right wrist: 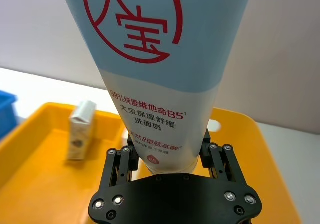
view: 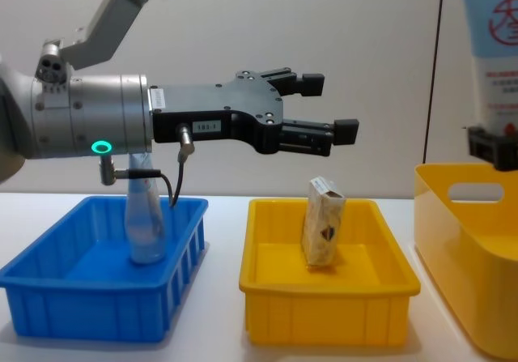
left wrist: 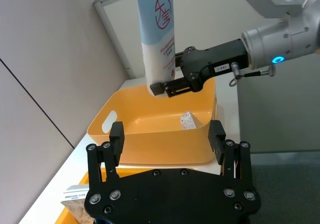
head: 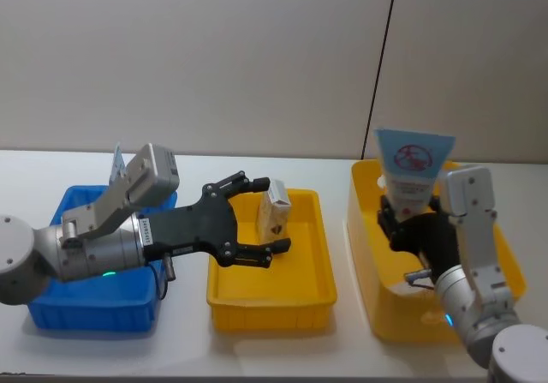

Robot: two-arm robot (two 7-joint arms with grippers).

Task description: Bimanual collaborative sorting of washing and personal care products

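Above the yellow tub, right claw (head: 396,225) grips the tube (head: 411,170); left claw (head: 257,220) gapes.

You can read the most on the large pale-blue squeeze tube (right wrist: 155,68) held upright at the right of the scene. Its red circular logo (right wrist: 134,21) encloses the characters "大宝". Below it, on the tube's white lower part, red print reads "98%纯度维他命B5", then "大宝保湿舒缓" and "洗面奶"; a further smaller line is too small to make out. On the left arm's black gripper body, a small white label (view: 206,126) reads "183-1". The dark-blue emblem on the small beige patterned carton (view: 323,232) carries no legible text.
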